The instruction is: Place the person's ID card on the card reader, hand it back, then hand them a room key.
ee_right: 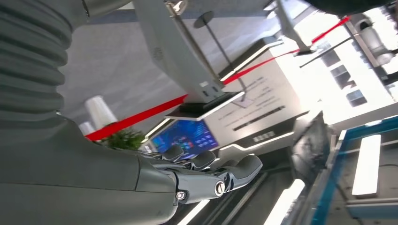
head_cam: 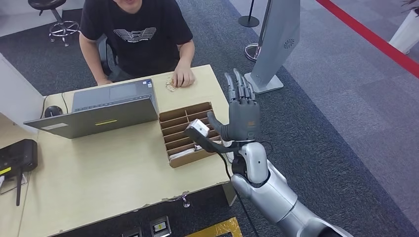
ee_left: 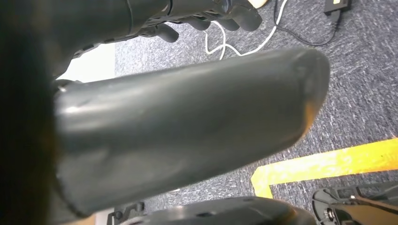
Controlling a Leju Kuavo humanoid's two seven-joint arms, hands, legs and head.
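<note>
My right hand (head_cam: 243, 111) is raised beside the table's right edge, fingers straight up and apart, holding nothing; in the right wrist view its fingers (ee_right: 211, 172) stretch out empty. A person in a black T-shirt sits behind the table, with their hand (head_cam: 183, 77) resting on the tabletop beside a small pale item (head_cam: 170, 85) that is too small to identify. Just left of my right hand is a cardboard divider box (head_cam: 186, 132) with a white card (head_cam: 181, 154) in its near slot. My left hand (ee_left: 187, 131) hangs over the carpet, thumb and fingers apart, with nothing in it.
An open grey laptop (head_cam: 99, 107) stands on the wooden table (head_cam: 113, 173), with a mouse (head_cam: 51, 111) behind it. A black box (head_cam: 18, 155) sits at the table's left edge. A grey kiosk stand (head_cam: 274, 44) rises at the right. Small devices (head_cam: 160, 227) lie below the table's front edge.
</note>
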